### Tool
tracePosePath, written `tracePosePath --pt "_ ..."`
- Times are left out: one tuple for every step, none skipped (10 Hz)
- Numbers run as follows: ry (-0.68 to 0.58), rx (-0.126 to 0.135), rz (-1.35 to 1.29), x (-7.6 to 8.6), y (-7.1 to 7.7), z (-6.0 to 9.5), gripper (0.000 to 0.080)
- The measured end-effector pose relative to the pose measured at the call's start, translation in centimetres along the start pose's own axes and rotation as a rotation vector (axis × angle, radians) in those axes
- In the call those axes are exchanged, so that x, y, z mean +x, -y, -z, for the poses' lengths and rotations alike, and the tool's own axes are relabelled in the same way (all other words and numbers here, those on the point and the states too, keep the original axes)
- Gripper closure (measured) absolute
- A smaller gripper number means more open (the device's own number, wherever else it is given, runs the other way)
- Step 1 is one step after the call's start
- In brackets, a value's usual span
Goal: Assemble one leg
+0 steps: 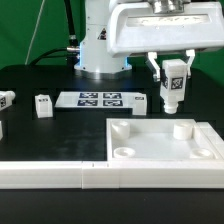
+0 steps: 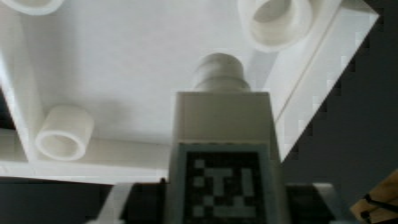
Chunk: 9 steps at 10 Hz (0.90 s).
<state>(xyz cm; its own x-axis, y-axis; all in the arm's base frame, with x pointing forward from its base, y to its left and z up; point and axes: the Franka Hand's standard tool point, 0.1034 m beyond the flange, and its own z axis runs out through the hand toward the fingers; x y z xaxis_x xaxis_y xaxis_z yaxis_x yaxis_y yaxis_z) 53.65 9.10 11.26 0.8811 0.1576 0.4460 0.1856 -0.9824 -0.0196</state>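
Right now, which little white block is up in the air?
The leg held in the fingers above the tray; the others sit on the table.

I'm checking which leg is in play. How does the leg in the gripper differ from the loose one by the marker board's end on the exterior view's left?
The held leg is upright in the air, clamped in the gripper; the loose leg rests on the table. The held leg hangs over the tray; the loose leg lies apart from it. Both are small white blocks with dark tags.
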Motion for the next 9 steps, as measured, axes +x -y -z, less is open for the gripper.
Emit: tracePosePath --pt "0.000 0.001 0.001 0.1 0.1 0.0 0.0508" --pt "-0.004 0.007 0.006 0.8 0.5 -0.1 0.0508" --pt "-0.007 0.017 0.008 2.2 0.9 -0.5 0.0508" --pt "-0.016 0.023 0.007 3.5 1.1 -1.1 0.0508" --pt "-0.020 0.030 0.002 4.6 1.2 -1.9 0.0508" --pt "-0.027 0.031 -0.002 5.3 1.1 -2.4 0.0508" --pt "-0.029 0.033 -0.004 5.8 1.1 -3.0 0.0508" --pt "-0.031 0.035 -0.006 6.2 1.0 -3.8 0.0508" --pt "-0.028 0.034 -0.010 6.2 0.7 -4.4 0.0508"
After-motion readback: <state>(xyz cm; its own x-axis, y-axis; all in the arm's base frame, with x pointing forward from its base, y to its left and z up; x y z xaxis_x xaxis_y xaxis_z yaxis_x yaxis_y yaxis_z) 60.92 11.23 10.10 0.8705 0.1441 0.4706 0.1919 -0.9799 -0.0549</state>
